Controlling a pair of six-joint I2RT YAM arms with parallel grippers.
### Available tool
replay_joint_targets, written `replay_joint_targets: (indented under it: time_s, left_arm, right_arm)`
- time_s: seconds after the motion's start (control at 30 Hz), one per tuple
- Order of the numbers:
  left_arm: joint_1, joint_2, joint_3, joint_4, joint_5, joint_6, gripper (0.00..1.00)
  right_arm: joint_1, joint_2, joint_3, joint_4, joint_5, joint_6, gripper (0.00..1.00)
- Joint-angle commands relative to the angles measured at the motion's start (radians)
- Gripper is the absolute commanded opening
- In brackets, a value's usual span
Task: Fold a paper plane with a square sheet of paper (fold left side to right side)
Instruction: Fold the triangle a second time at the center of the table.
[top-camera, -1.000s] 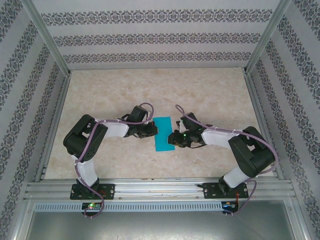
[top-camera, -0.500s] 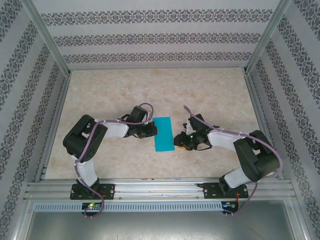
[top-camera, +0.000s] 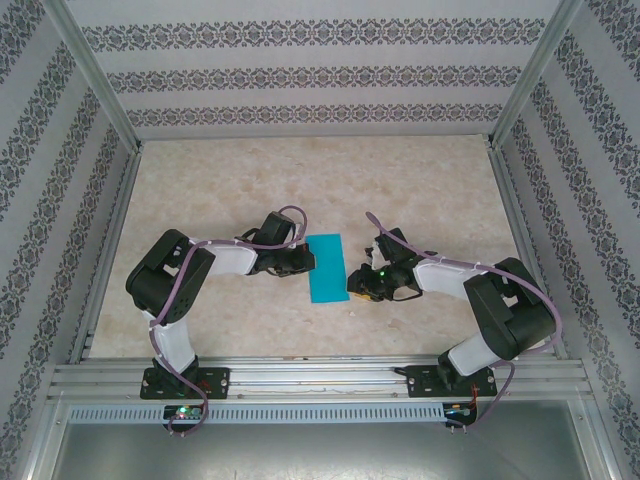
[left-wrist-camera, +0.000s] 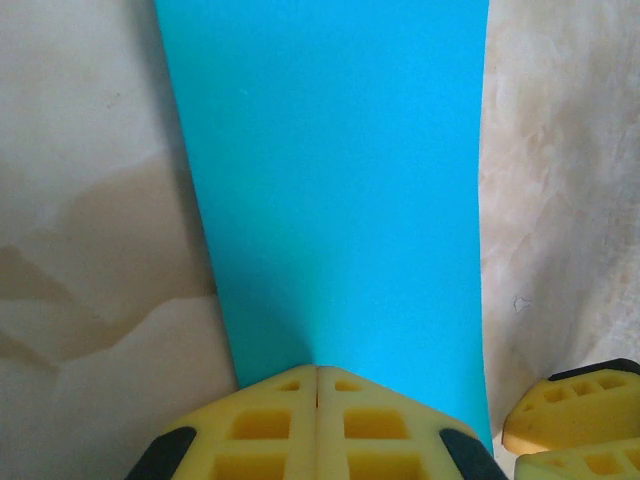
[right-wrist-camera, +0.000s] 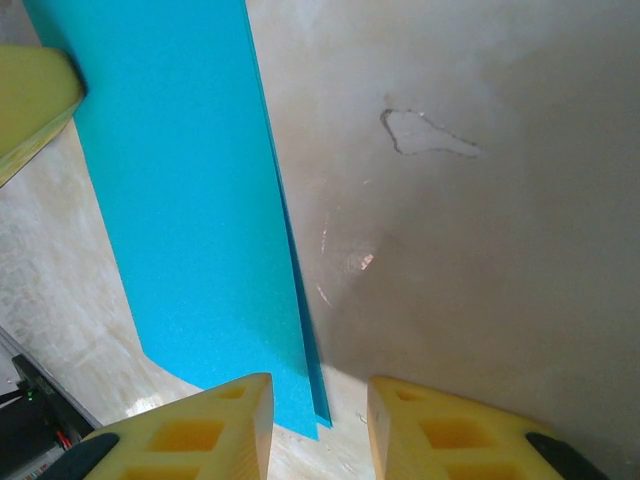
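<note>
**Left clenched, right released**

The left gripper is clenched, yellow tips on the near edge of a thin teal-blue sheet of paper, folded narrow. The right gripper stands released, the sheet's doubled corner just ahead of its gap, on beige marbled tabletop.

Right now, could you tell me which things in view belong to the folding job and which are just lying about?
Job: thin teal-blue folded paper sheet; left gripper, shut at its edge; right gripper, open.
Just there: beige marbled tabletop; patterned wall panels.
</note>
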Motion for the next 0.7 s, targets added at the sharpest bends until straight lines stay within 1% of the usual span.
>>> replay_joint_targets:
  time_s: [0.0,0.3,0.4,0.67]
  left_arm:
    - [-0.004,0.007,-0.021,-0.05,-0.031,0.017,0.0]
    - [-0.004,0.009,-0.02,-0.05,-0.029,0.018,0.0]
    - [-0.004,0.009,-0.021,-0.05,-0.027,0.018,0.0]
    - [-0.004,0.006,-0.022,-0.047,-0.027,0.019,0.0]
  right_arm:
    - [0.048,0.039,0.015,0.056,-0.046,0.02,0.31]
    - [0.054,0.034,0.017,0.057,-0.048,0.028,0.3]
    - [0.055,0.032,0.018,0.057,-0.049,0.029,0.28]
    - [0.059,0.032,0.018,0.055,-0.049,0.032,0.27]
